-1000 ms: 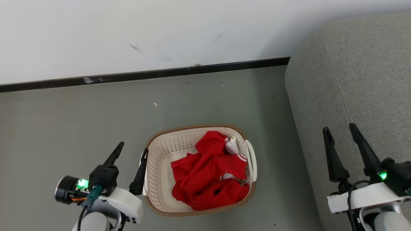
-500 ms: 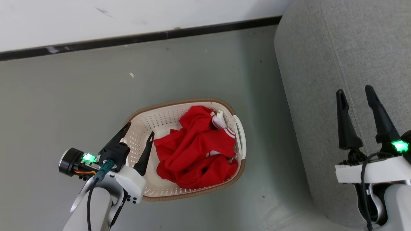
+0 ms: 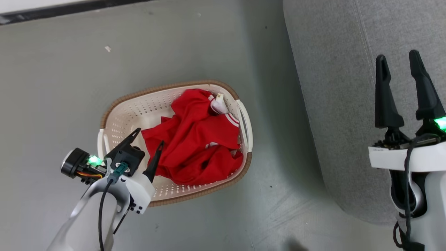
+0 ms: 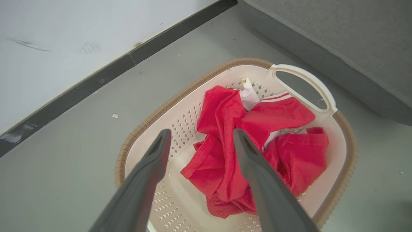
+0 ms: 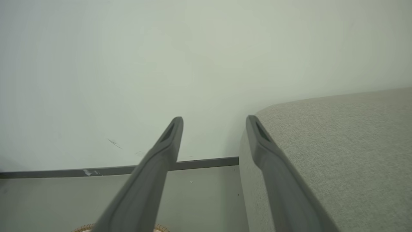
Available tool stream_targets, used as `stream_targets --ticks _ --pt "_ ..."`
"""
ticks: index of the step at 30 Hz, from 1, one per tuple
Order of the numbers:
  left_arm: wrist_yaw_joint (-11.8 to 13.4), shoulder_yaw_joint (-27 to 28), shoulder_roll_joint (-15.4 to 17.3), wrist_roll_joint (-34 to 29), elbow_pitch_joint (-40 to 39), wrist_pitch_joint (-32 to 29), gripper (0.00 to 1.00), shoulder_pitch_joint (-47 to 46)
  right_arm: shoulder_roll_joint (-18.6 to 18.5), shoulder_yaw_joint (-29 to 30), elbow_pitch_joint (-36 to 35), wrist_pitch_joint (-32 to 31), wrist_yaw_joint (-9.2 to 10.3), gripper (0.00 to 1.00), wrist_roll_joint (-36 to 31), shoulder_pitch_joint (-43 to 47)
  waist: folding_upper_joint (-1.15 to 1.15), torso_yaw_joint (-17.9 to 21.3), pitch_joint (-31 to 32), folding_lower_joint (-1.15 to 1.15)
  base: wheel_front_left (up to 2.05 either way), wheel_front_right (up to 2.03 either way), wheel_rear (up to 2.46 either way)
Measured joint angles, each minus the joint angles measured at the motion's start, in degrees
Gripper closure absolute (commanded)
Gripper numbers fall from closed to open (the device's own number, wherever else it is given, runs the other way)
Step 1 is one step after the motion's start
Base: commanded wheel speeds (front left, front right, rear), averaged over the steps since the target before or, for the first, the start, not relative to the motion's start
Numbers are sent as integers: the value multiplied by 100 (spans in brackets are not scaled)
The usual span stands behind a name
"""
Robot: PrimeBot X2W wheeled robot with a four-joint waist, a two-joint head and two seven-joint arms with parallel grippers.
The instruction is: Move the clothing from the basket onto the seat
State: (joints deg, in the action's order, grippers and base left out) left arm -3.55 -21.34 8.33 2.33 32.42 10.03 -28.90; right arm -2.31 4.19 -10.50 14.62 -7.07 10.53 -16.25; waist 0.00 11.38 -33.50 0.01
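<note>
The cream basket [image 3: 125, 111] with a brown rim stands on the grey floor, holding crumpled red clothing [image 3: 195, 139] with white stripe trim. In the left wrist view the clothing [image 4: 225, 151] lies in the basket [image 4: 186, 119] just beyond the fingers. My left gripper [image 3: 149, 136] is open above the basket's left part, its fingers pointing at the near edge of the red heap [image 4: 201, 135] with nothing between them. The grey seat [image 3: 341, 87] rises at the right. My right gripper [image 3: 398, 58] is open and empty above the seat's edge [image 5: 338, 145].
A white wall with a black skirting board [image 4: 112, 69] runs behind the basket. Bare grey floor [image 3: 52, 87] surrounds the basket. The basket's right handle [image 3: 245, 122] faces the seat across a narrow strip of floor.
The head camera has tilted down and the whole scene has shifted up and left. My left gripper has come over the basket's rim toward the clothing. The right gripper has risen in the view.
</note>
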Motion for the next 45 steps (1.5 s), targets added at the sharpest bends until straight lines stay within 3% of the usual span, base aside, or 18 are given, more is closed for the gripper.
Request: stream_targets --ticks 33,45 --pt "-121 -347 278 -493 991 -35 0 -933 0 -260 -7 0 0 0 545 -923 0 849 -1479 0 0 0 0" --pt "16 -219 491 -558 1311 -98 0 -1216 0 -337 7 0 0 0 727 -1152 0 1057 -1794 0 0 0 0"
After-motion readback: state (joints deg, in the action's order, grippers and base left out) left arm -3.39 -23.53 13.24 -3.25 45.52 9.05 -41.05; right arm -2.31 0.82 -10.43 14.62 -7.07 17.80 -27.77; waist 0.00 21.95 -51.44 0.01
